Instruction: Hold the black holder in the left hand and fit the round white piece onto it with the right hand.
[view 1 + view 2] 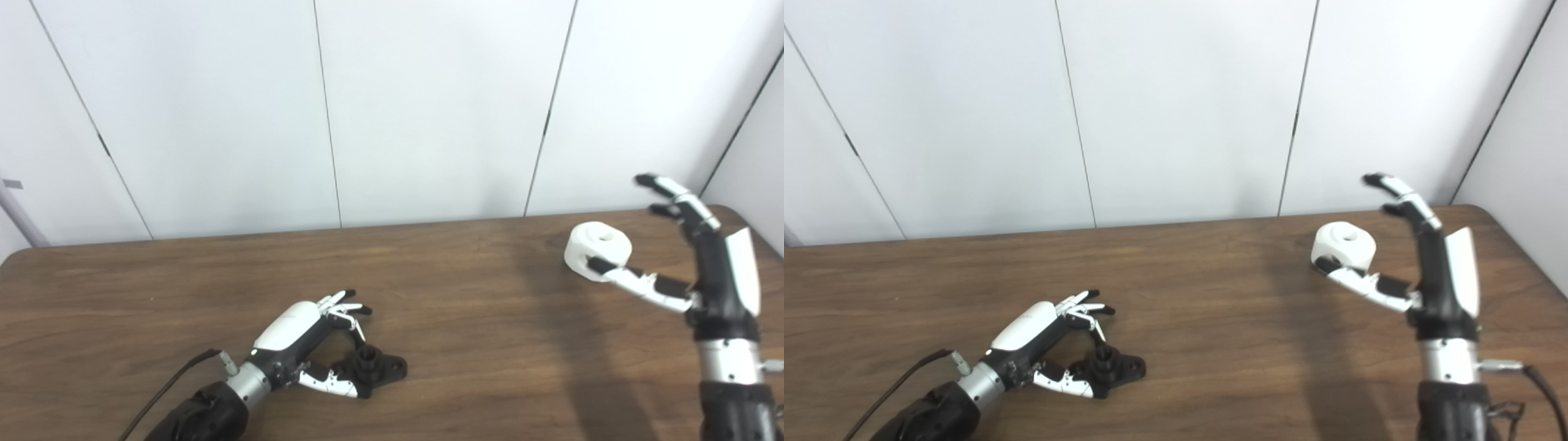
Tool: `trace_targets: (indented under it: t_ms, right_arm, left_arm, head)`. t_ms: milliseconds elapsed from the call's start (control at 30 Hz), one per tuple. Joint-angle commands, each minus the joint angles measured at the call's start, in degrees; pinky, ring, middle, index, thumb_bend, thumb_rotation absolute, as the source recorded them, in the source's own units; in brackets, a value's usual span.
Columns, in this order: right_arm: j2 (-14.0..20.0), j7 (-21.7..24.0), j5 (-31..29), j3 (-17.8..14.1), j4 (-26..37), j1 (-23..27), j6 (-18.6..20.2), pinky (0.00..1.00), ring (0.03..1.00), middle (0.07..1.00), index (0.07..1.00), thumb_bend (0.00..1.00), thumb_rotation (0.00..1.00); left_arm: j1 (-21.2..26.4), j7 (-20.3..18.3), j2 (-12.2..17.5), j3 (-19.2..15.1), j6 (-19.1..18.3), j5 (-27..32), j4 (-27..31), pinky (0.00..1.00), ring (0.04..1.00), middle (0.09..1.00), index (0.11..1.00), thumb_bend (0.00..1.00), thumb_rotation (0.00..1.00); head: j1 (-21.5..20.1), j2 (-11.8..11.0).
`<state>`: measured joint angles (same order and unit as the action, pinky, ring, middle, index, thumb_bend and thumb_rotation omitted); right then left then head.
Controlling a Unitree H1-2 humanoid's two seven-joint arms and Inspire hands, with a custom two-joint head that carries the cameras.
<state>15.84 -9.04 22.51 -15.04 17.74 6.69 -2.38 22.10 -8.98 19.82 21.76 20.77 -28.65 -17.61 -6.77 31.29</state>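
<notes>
White wall panels back a brown desk point(465, 288). At near left, the black holder point(373, 367) is bracketed by the left robot hand point(306, 343) — grip unclear. At far right, the round white piece point(597, 250) — seemingly rigid, light, best gripped around its rim — is flanked by the spread right robot hand point(686, 257).

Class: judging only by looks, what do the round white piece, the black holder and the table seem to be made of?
Round white piece: probably plastic, matte, uniformly white with soft edges. Black holder: likely plastic too, dull black, no shine. Table: wood or wood-look laminate, brown with streaky grain.
</notes>
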Motion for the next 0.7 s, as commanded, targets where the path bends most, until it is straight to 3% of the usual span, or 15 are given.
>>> trace_targets:
  t_ms: [0,33,133,333,467,667]
  right_arm:
    - [1.9,-1.1,1.2,-1.0,-0.9,2.1,0.3,0.72,0.834,0.831,0.761,0.70,0.23]
    - [2.5,-1.1,1.5,-1.2,-2.2,2.5,0.8,0.73,0.836,0.833,0.761,0.71,0.23]
    - [4.1,-1.2,2.7,-1.2,-5.2,3.0,1.9,0.89,0.911,0.873,0.801,0.69,0.27]
    - [5.3,-2.0,2.7,-1.6,-9.4,5.2,4.0,0.96,0.960,0.904,0.813,0.68,0.24]
    - [5.1,-3.8,1.5,-2.1,-13.3,7.4,3.9,0.91,0.930,0.867,0.781,0.71,0.20]
    - [5.5,-2.3,-0.8,-1.5,-16.9,9.1,7.2,0.81,0.906,0.895,0.796,0.71,0.28]
  left_arm:
    - [-0.7,-0.5,-0.2,0.7,-0.4,-1.6,-0.6,1.00,1.000,0.868,0.481,0.52,0.05]
    - [-0.8,-0.3,-0.2,0.6,-0.2,-1.6,-0.8,1.00,1.000,0.867,0.481,0.52,0.05]
    - [-0.8,0.2,-0.1,0.6,0.4,-1.6,-1.4,1.00,1.000,0.867,0.482,0.52,0.05]
    - [-0.7,0.3,0.1,-0.1,0.4,-0.8,-1.2,1.00,1.000,0.868,0.482,0.52,0.05]
    - [-0.8,0.5,0.5,-0.5,1.7,-0.2,-1.8,1.00,1.000,0.863,0.482,0.52,0.05]
    - [-1.0,-0.2,1.1,-1.3,2.6,0.5,-1.8,1.00,1.000,0.861,0.482,0.52,0.05]
  head:
    - [0.0,0.0]
    - [0.0,0.0]
    - [-0.6,-0.3]
    - [-2.3,-1.1]
    - [-5.8,-2.4]
    - [-8.1,-2.7]
